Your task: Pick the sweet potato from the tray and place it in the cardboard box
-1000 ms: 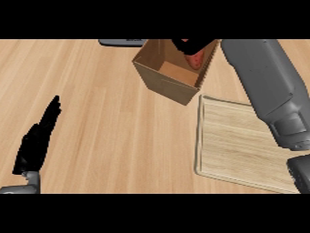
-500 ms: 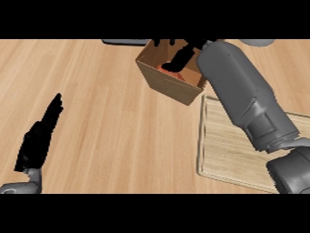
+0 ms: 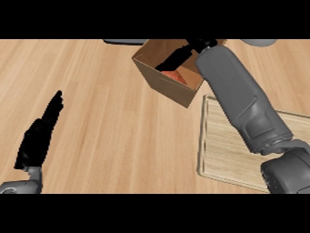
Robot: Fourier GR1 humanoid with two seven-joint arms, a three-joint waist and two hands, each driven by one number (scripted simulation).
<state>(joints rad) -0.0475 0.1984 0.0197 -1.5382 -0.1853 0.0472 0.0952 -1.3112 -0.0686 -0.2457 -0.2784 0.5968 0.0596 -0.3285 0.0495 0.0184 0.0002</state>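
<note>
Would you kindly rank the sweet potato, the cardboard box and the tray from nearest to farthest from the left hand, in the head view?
From the left hand at lower left:
1. Cardboard box, top centre.
2. Sweet potato, inside the box.
3. Tray, at right.

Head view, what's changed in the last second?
The right hand has swung left over the cardboard box, lowering the sweet potato inside; whether the fingers have let go is unclear. The left hand, the tray and the box stayed put.
</note>
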